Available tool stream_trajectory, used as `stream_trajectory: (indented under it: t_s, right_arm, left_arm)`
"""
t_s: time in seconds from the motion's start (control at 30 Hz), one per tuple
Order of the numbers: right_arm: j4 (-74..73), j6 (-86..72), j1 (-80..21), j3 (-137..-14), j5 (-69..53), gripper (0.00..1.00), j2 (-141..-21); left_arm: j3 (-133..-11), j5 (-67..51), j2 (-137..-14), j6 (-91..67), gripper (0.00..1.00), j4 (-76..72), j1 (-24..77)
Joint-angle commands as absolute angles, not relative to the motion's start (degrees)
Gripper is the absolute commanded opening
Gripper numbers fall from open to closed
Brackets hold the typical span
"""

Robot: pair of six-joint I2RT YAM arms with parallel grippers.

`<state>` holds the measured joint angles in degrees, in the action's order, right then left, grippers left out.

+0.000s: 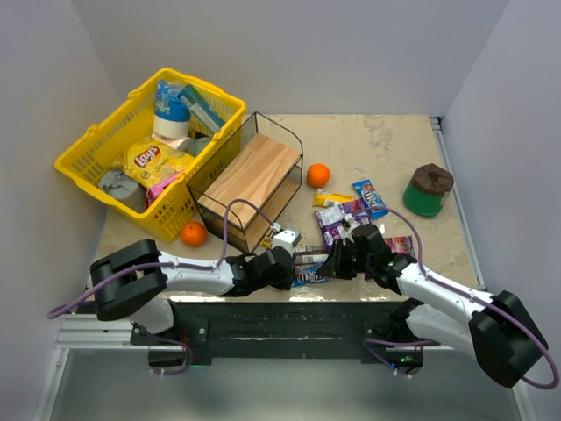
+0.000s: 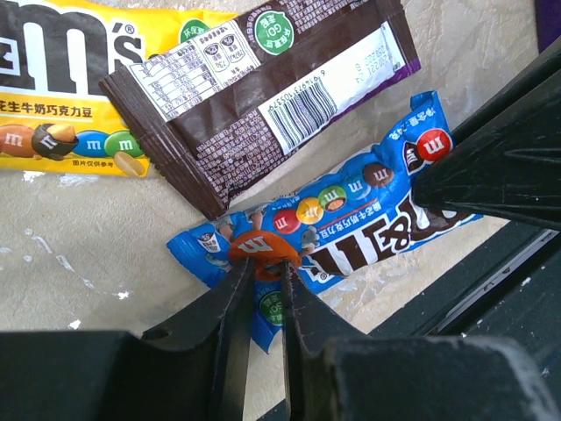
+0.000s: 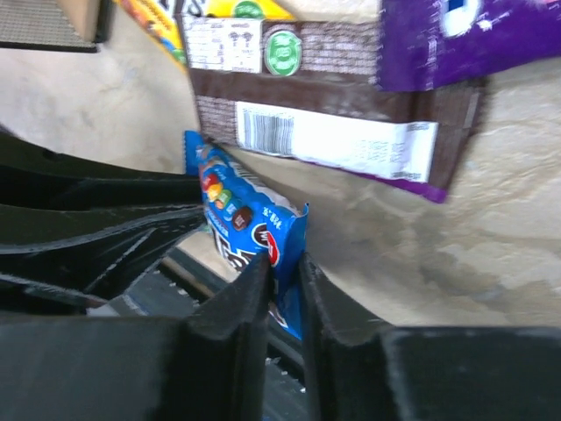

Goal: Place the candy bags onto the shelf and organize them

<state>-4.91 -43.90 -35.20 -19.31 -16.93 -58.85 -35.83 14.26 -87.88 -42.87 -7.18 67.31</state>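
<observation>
A blue candy bag (image 2: 368, 210) lies at the table's near edge, between the two arms. My left gripper (image 2: 263, 267) is shut on one end of it. My right gripper (image 3: 282, 263) is shut on the other end (image 3: 237, 210), which is lifted and creased. In the top view the grippers (image 1: 294, 267) (image 1: 337, 263) face each other over this bag (image 1: 311, 277). A brown bag (image 2: 263, 88) and a yellow one (image 2: 61, 96) lie just beyond. More candy bags (image 1: 351, 210) are scattered further back. The shelf (image 1: 250, 175) stands behind the left gripper with its wooden tiers bare.
A yellow basket (image 1: 88, 162) holding a Lay's bag and other items stands left of the shelf. One orange (image 1: 194, 233) lies in front of the basket, another (image 1: 318, 174) to the right of the shelf. A green and brown cap-like object (image 1: 427, 189) sits at the right.
</observation>
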Motion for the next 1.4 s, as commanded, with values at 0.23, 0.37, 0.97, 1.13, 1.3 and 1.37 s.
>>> stream_trajectory:
  t_s: [0.23, 0.37, 0.97, 1.13, 1.3, 1.37]
  right_arm:
    - [-13.52, -43.77, -35.33, -24.69, -15.83, 0.00, -51.34]
    - [-21.16, -43.24, -35.33, -30.40, -12.06, 0.00, -47.47]
    - [-10.24, -44.64, -35.77, -58.45, -11.60, 0.00, -59.49]
    - [-1.60, -50.18, -40.42, -60.73, -6.07, 0.00, -68.61]
    - [6.67, -59.91, -46.12, -61.61, -0.72, 0.00, -76.80]
    - [8.69, -62.39, -47.98, -62.05, 1.91, 0.00, -79.96]
  left_arm:
    - [-36.03, 12.83, -79.30, -37.99, 0.38, -8.62, 68.46]
    - [-40.24, 14.59, -73.05, -33.32, 0.50, -4.14, 70.57]
    - [-53.25, 43.13, -45.26, -27.60, 0.72, 12.21, 70.49]
    - [-58.70, 55.34, -45.18, -29.53, 0.74, 18.71, 70.49]
    - [-59.94, 62.31, -43.51, -29.71, 0.75, 20.56, 70.49]
    - [-60.20, 63.54, -43.59, -29.71, 0.75, 21.62, 70.49]
